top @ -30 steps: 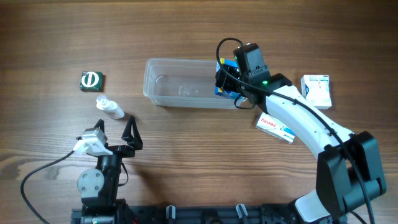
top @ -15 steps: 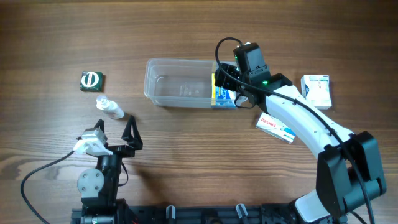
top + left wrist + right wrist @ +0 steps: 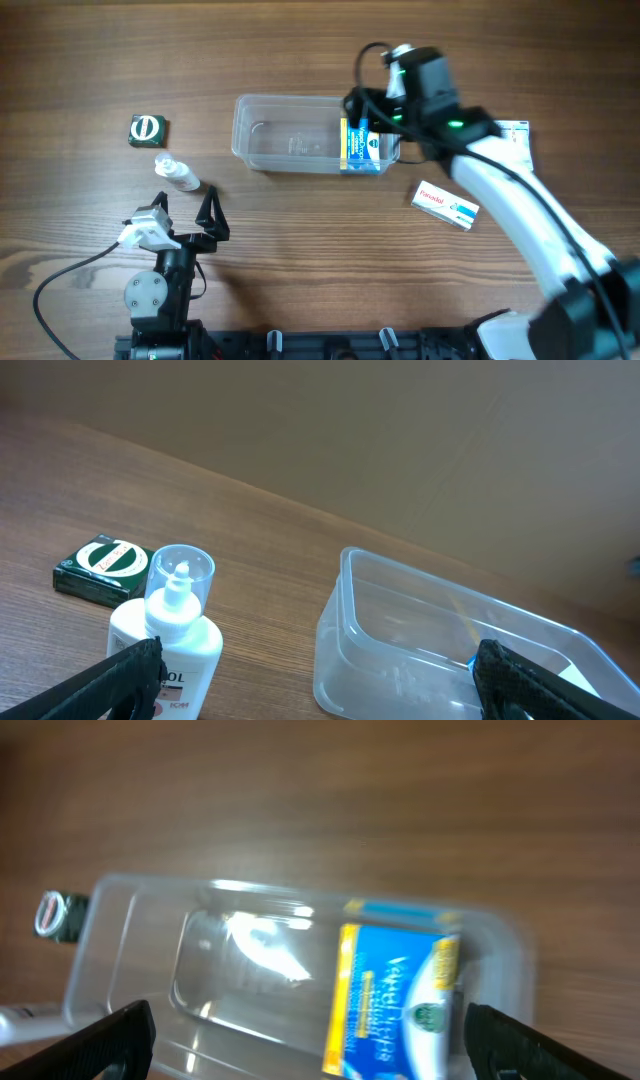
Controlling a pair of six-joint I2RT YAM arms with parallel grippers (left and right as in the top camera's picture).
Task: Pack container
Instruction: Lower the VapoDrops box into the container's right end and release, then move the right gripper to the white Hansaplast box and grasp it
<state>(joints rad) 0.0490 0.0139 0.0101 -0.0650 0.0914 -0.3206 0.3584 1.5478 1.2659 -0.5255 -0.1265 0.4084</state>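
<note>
"Plastic tub (image 3: 285,140), where is it?"

"Directly under the right claw (image 3: 370,118), on the counter (image 3: 300,260). See-through, lying lengthwise, with one end below that claw and the rest stretching away towards the left claw's side."

"Anything inside?"

"Blue box (image 3: 362,147), lying flat at the end beneath the right claw. In the right wrist view it sits between the two fingers but lower down, touching neither. Rest of the tub is bare."

"Right claw state?"

"Spread wide, gripping nothing. The fingers stand at the far edges of the wrist view, above the tub."

"Left claw (image 3: 185,208)?"

"Also wide open and empty, held well above the counter near its front edge. The tub is ahead of it and off to its right, well apart."

"What's close to it?"

"Small bottle (image 3: 177,174) with a clear cap, standing upright just ahead of its left finger, not touching as far as I can tell. Green box (image 3: 148,129) is further ahead, beyond the bottle."

"Other stuff?"

"White box (image 3: 446,205) with red lettering sits behind the right claw, beside the arm. Another white box (image 3: 520,145) is past the arm, partly hidden by it. Both are outside the tub."
</note>
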